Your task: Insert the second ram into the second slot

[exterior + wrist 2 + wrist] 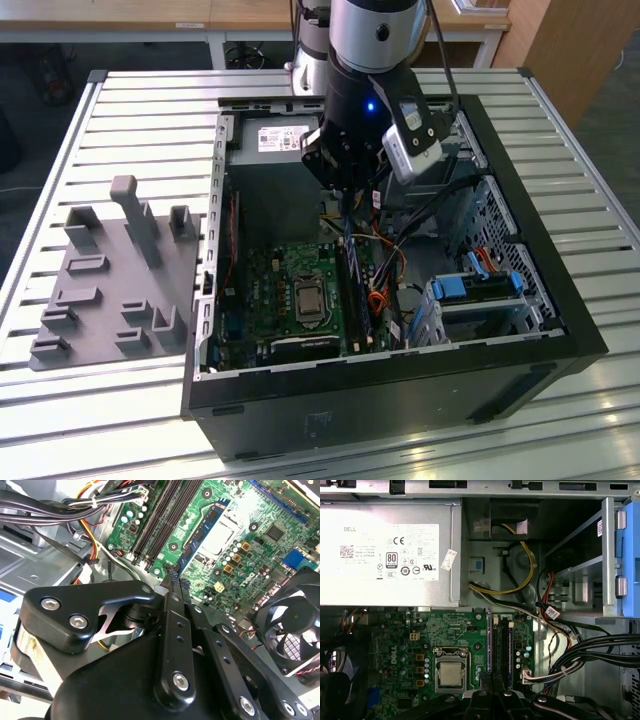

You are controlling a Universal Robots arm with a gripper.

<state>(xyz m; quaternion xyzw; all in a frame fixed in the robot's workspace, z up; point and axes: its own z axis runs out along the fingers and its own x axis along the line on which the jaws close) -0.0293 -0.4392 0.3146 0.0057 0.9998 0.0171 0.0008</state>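
First wrist view, thin blue second ram [489, 640], upright beside black slots [503, 645]

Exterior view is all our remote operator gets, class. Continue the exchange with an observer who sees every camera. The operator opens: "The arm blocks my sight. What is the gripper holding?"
Observer: In the second wrist view the gripper has its jaws shut on a blue memory stick.
Operator: How does it lie against the slots?
Observer: In both wrist views it runs parallel to the long black slots. I cannot tell whether it has entered one.
Operator: What lies past the processor?
Observer: In the second wrist view a black fan sits beyond the processor, on the side away from the slots.
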